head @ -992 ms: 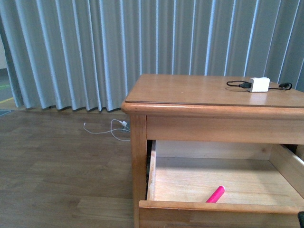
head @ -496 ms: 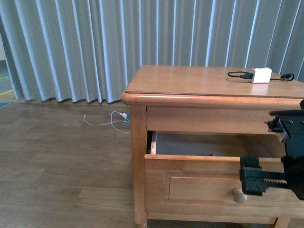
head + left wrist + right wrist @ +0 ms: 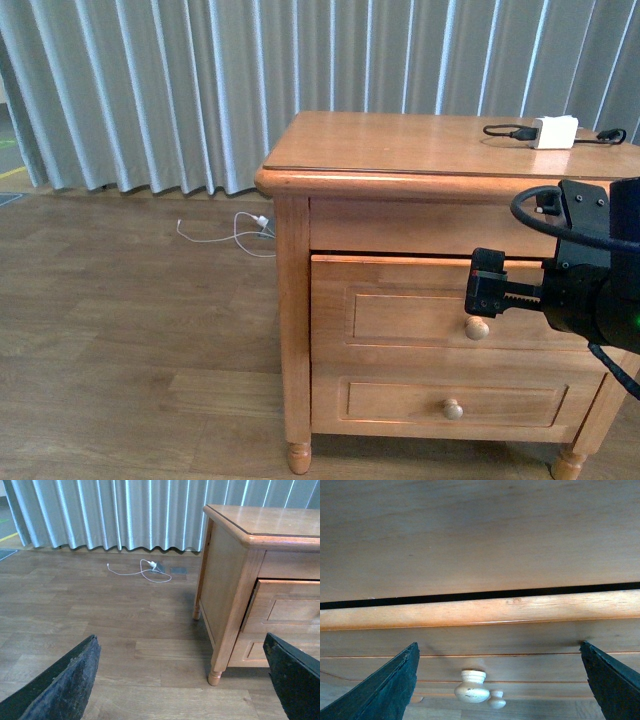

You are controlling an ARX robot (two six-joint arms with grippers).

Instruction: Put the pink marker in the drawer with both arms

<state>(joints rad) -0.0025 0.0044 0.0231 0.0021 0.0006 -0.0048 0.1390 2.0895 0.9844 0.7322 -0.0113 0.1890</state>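
The upper drawer (image 3: 420, 312) of the wooden nightstand (image 3: 400, 150) is pushed almost fully in, with a thin dark gap along its top edge (image 3: 480, 611). The pink marker is hidden. My right gripper (image 3: 487, 292) is open at the drawer front, just above the round knob (image 3: 477, 327). In the right wrist view its fingers (image 3: 385, 690) stand wide on either side of the knob (image 3: 472, 686). My left gripper (image 3: 180, 690) is open and empty, high over the floor, to the left of the nightstand; the drawer's left end (image 3: 287, 611) shows there.
A white charger block (image 3: 556, 131) with a black cable lies on the nightstand top at the far right. The lower drawer (image 3: 453, 408) is shut. A white cable (image 3: 235, 238) lies on the wood floor by the grey curtain (image 3: 150, 90).
The drawer has gone from wide open, with the pink marker lying inside, to almost shut. My right gripper came into view and moved up to the drawer front.
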